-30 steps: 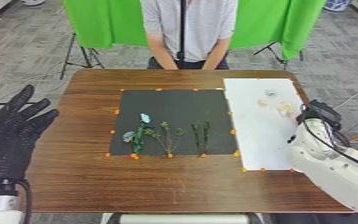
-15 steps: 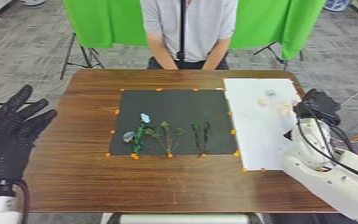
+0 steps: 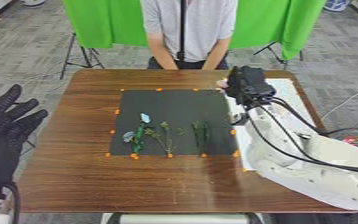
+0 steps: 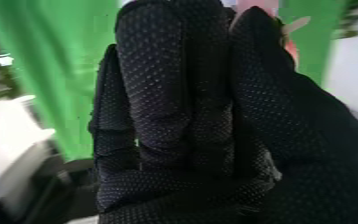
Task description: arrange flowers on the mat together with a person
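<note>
My right hand (image 3: pixel 250 86) is above the far left part of the white sheet (image 3: pixel 285 90), with a small pinkish flower (image 3: pixel 222 84) at its fingertips. In the right wrist view my right hand (image 4: pixel 162 100) has the pink flower (image 4: pixel 266 5) pinched between thumb and fingers, its bloom partly hidden. On the dark mat (image 3: pixel 171 107) lie a light blue flower (image 3: pixel 145 118) on a green stem, a paler bloom (image 3: pixel 128 136) beside it, a thin branching sprig (image 3: pixel 167 136) and slim green stems (image 3: pixel 202 134). Off the table's left side, my left hand (image 3: pixel 5 135) is open, fingers straight.
The brown wooden table (image 3: pixel 149 185) surrounds the mat, and small orange markers line the mat and sheet edges. A person sits at the far edge with arms lowered, hands away from the flowers. A green cloth (image 3: pixel 104 25) hangs behind.
My right hand has swung left from the sheet's right side to its far left part, and a pinkish flower now shows at its fingertips. My left hand has shifted slightly left.
</note>
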